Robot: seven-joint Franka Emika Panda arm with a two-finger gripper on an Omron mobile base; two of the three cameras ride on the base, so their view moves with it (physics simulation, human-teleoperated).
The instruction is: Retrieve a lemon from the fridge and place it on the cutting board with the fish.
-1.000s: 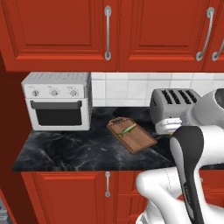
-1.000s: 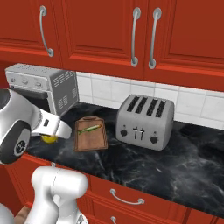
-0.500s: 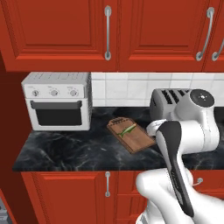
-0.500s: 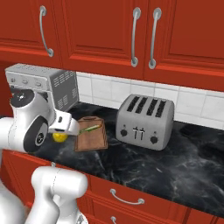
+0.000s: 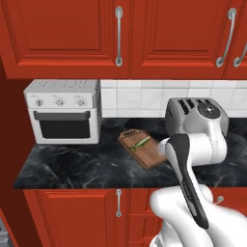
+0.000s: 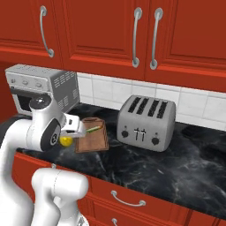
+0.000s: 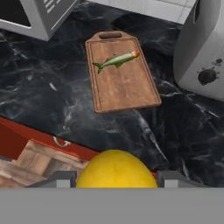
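The bright-yellow lemon (image 7: pixel 116 171) sits between my two finger tips, and my gripper (image 7: pixel 117 176) is shut on it. In the right base view the lemon (image 6: pixel 66 141) hangs under the gripper (image 6: pixel 70 133) at the counter's front edge, just left of the brown cutting board (image 6: pixel 93 138). The slim greenish fish (image 6: pixel 93 129) lies on the board's far half. From the hand, the cutting board (image 7: pixel 123 83) lies ahead with the fish (image 7: pixel 116 60) near its handle end. In the left base view my arm covers the right corner of the board (image 5: pixel 143 150) with the fish (image 5: pixel 141 143) on it. The fridge is out of view.
A silver four-slot toaster (image 6: pixel 146 123) stands right of the board on the black marble counter (image 6: pixel 194 163). A white toaster oven (image 5: pixel 63 111) stands at the left. Red cabinets hang above and red drawers (image 7: pixel 26 148) sit below the counter edge.
The arm has swung across the counter front toward the board, carrying the lemon closer to it. Board, fish and toaster have not moved.
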